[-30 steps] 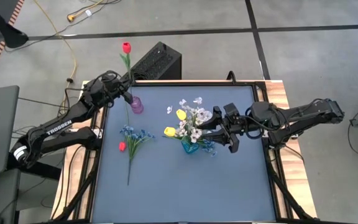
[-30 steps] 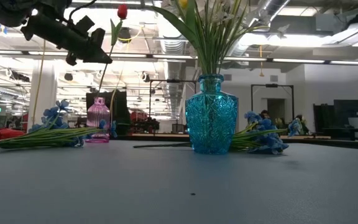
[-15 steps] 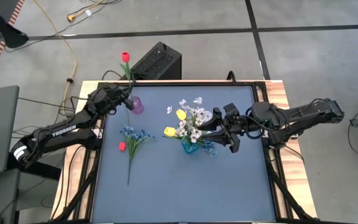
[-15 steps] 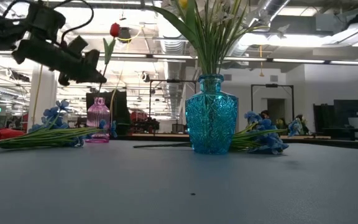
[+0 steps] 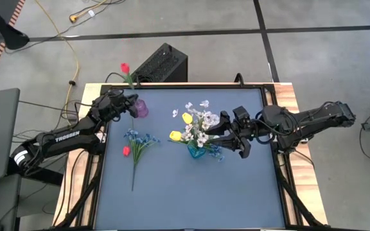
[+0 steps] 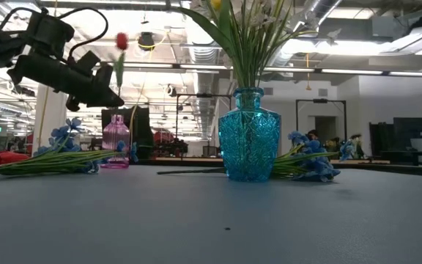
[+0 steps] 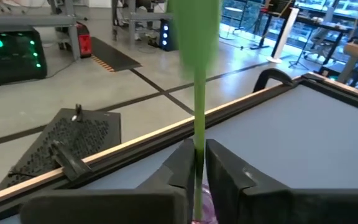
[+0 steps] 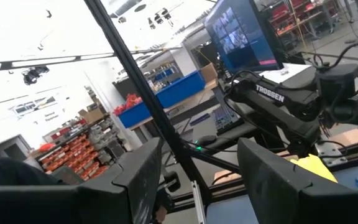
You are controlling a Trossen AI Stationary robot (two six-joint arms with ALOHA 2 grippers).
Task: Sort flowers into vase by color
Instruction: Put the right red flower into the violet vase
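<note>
With the left end effector (image 5: 128, 104) pinching the red tulip (image 5: 124, 67) stem above the pink vase (image 5: 141, 108), lower it straight, releasing only once seated.

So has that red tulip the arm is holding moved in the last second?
Yes. In the high view the red tulip has shifted leftward and closer to the pink vase as the left gripper lowers its stem.

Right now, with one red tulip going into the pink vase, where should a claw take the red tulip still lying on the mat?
Grip the red tulip on its stem just below the bloom, coming straight down from above. It lies flat beside the blue sprig, and its stem runs toward the mat's far edge, so pinch across the stem.
</note>
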